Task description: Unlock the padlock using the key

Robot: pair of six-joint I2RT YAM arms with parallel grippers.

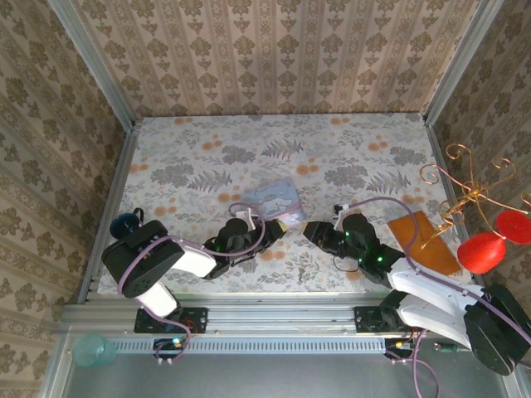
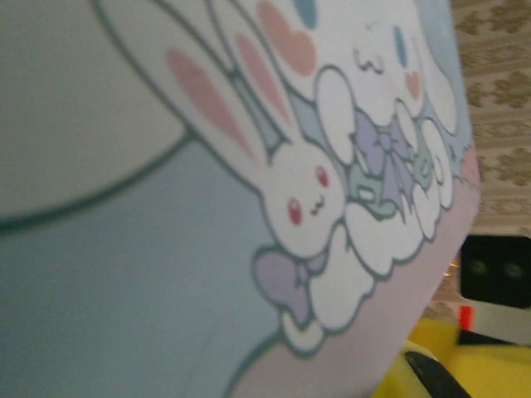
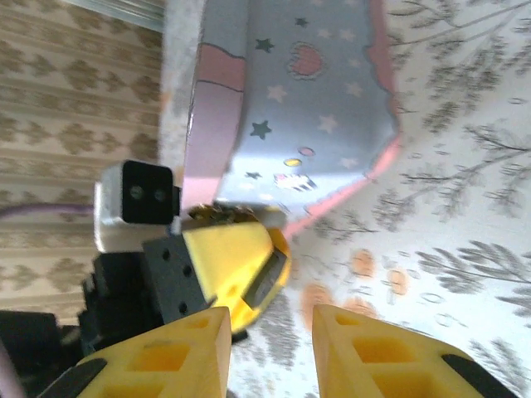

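Fingers (image 3: pixel 357 356) of my right gripper (image 3: pixel 272 327) spread, nothing between, near pale blue tin (image 3: pixel 307 91). My left gripper (image 3: pixel 253 274) just beside tin's pink edge; grip state cannot tell.

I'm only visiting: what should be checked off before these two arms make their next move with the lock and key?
1. Right gripper jaws apart, nothing between them: ok.
2. Left gripper grip: cannot tell.
3. Key located: cannot tell; just a brass glint beside the left gripper.
4. Padlock located: cannot tell.
5. Room around the pale blue tin, which sits close to both grippers: not ok.
6. Orange board lies off to the side, away from the fingertips: ok.
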